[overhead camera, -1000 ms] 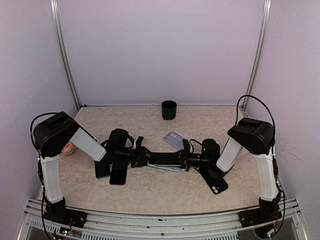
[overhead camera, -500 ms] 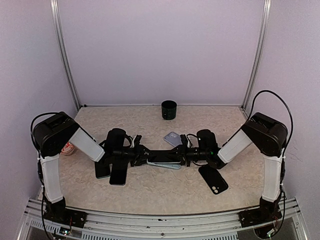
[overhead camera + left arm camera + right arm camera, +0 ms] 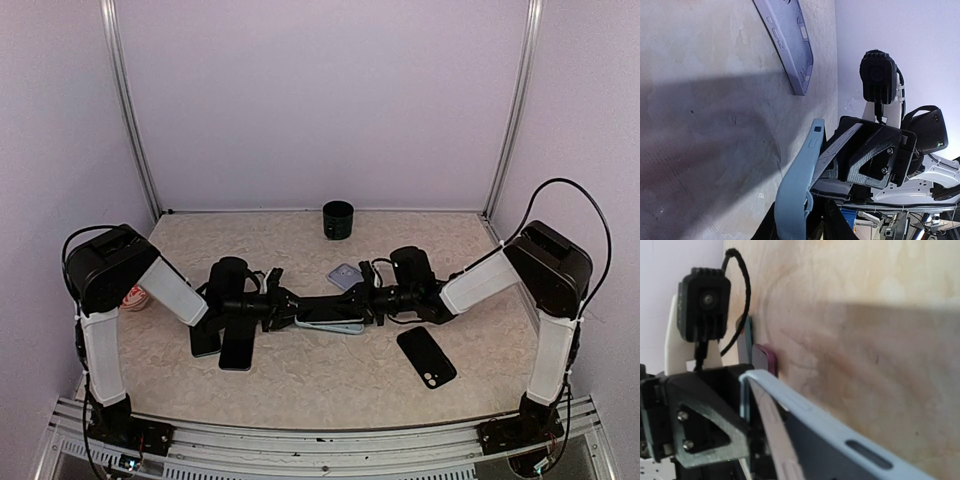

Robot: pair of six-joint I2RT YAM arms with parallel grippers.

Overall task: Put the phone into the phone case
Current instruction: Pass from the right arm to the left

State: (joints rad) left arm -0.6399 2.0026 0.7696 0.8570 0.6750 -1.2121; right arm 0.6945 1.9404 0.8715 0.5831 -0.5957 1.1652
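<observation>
A light blue phone case (image 3: 330, 325) hangs just above the table between my two grippers, with the grey-edged phone (image 3: 335, 308) lying against its open side. My left gripper (image 3: 282, 305) is shut on the case's left end. In the left wrist view the blue case (image 3: 800, 185) runs up from between my dark fingers (image 3: 832, 222), the phone's edge (image 3: 837, 145) beside it. My right gripper (image 3: 372, 298) is at the right end of the phone. In the right wrist view the case (image 3: 840, 440) slants across the bottom and hides my own fingers.
A lavender case (image 3: 345, 274) lies just behind the held one. A black phone (image 3: 427, 357) lies at the front right. Two dark phones (image 3: 236, 350) lie under the left arm. A black cup (image 3: 338, 219) stands at the back wall. A red-and-white object (image 3: 135, 296) sits far left.
The right arm has swung back and straightened, its wrist now level with the phone's right end. The black phone at the front right is uncovered. The left arm has barely moved.
</observation>
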